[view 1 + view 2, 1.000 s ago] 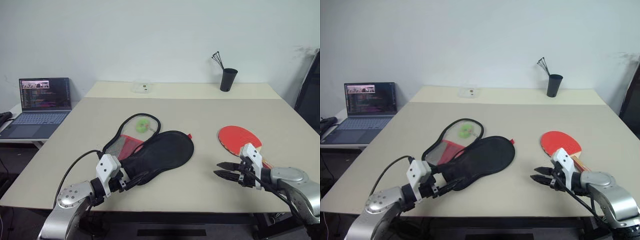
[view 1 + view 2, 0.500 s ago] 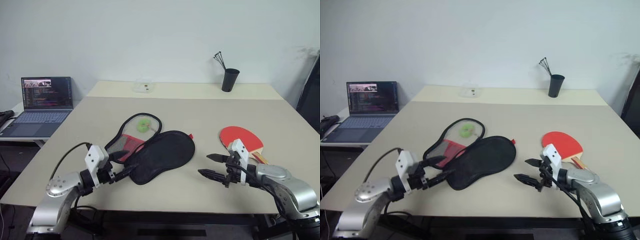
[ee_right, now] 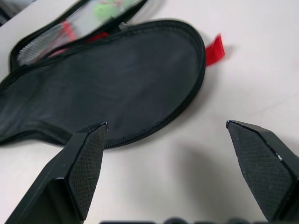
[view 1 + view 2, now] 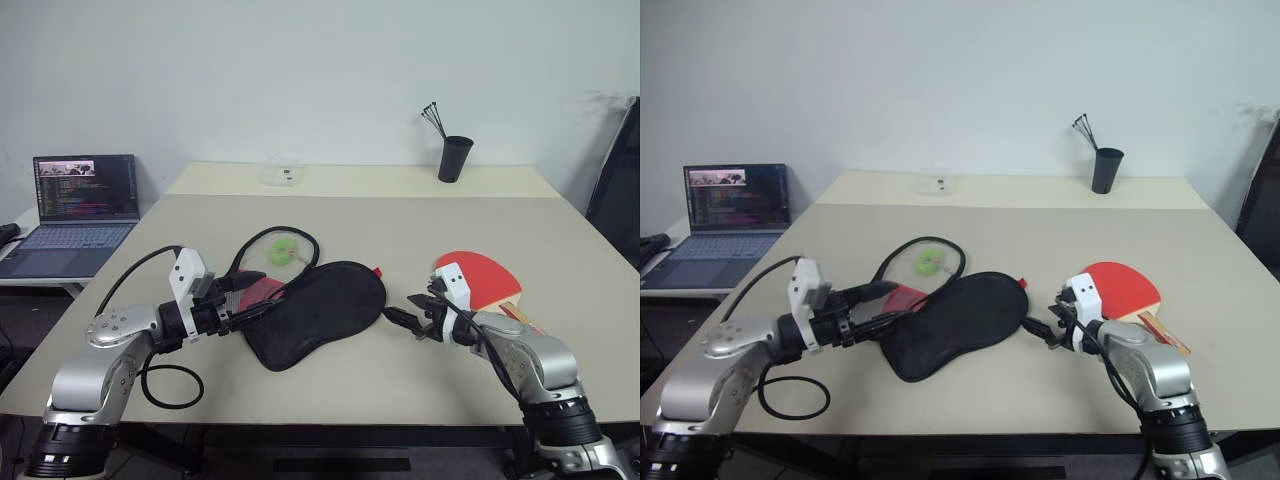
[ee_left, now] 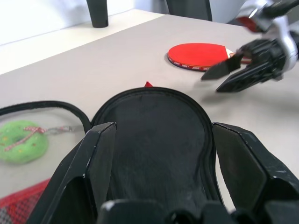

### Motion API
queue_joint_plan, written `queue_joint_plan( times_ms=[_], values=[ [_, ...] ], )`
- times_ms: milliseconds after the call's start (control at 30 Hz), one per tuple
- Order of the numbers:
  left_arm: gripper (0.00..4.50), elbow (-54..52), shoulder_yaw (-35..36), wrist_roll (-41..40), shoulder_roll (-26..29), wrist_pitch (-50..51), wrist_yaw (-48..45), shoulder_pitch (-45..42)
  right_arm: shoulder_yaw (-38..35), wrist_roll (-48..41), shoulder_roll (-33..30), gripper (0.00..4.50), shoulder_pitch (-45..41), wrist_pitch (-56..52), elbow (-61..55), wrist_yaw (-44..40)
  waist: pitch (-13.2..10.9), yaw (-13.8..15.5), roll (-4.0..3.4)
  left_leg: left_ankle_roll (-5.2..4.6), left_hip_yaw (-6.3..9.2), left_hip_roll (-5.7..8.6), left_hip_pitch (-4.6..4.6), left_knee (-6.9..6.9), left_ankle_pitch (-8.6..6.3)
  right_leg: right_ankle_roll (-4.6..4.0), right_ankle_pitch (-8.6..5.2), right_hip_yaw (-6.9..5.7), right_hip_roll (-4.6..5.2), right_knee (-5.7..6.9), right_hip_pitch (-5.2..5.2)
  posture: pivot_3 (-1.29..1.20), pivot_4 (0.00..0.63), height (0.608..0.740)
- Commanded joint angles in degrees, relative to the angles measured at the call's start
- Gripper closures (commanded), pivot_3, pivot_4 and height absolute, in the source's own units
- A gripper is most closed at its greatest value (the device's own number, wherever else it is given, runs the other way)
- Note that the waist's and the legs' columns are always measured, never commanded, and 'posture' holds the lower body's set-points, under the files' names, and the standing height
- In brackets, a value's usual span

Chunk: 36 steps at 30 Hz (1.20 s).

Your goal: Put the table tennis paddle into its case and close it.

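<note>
Left gripper (image 4: 243,297) has its black fingers spread around the narrow end of the case (image 4: 318,309), which looks soft and floppy, so grab its stiff black edge. Right gripper (image 4: 409,311) is wide open with nothing in it, just beside the case's round end. Behind it lies the table tennis paddle (image 4: 477,275), hard and light; take it by the handle.

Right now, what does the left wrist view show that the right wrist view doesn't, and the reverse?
Left wrist view adds: the round red-faced table tennis paddle lying flat, a tall black cup beyond it, and the left gripper. Right wrist view adds: the zip running along the case's edge. Shared: the soft black paddle-shaped case, its small red tab, the yellow-green ball, and the right gripper, open beside the case.
</note>
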<state>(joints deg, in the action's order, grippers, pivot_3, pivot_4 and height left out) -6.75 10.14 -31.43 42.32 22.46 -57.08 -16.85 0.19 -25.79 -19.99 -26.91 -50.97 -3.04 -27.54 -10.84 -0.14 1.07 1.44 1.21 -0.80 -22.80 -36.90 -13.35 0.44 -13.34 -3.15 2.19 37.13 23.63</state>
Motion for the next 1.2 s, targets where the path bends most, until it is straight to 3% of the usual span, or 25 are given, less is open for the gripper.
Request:
queue_joint_plan(
  times_ms=[33,533,1033,1200],
  values=[
    [0.96,-2.04,-0.26,-0.01,0.78,0.58,-0.26,-1.3,-2.2,-0.95,3.03,0.03,-2.56,-2.67,0.91,3.51,0.0,-0.01,0.0,0.0,-0.01,0.0,0.01,0.0,0.0,0.0,0.0,0.02,0.0,0.01,0.0,0.0,0.15,0.74],
    [0.96,-2.62,1.56,-0.24,3.41,2.34,-1.39,0.97,-0.13,-3.91,10.1,0.03,-2.41,-12.78,-3.83,6.87,0.0,-0.3,0.0,-0.01,0.0,-0.04,0.04,0.03,0.0,-0.01,0.0,0.09,-0.04,0.04,0.04,0.0,0.15,0.74],
    [0.96,-0.53,2.28,0.61,4.4,0.36,-2.45,2.4,-1.89,-2.68,17.19,0.03,-5.38,-12.71,0.23,10.27,0.0,-0.32,0.0,-0.01,0.0,-0.04,-0.01,0.04,-0.01,-0.01,0.01,0.17,-0.04,0.08,0.14,0.0,0.15,0.74],
    [0.96,-1.03,2.23,0.87,3.9,-0.22,-2.36,3.1,-5.12,-3.55,18.51,1.21,-6.58,-12.86,1.92,12.54,0.0,-0.33,0.0,-0.01,-0.01,-0.04,-0.02,0.04,0.0,-0.01,0.01,0.18,-0.04,0.08,0.16,0.0,0.15,0.74]
  ],
)
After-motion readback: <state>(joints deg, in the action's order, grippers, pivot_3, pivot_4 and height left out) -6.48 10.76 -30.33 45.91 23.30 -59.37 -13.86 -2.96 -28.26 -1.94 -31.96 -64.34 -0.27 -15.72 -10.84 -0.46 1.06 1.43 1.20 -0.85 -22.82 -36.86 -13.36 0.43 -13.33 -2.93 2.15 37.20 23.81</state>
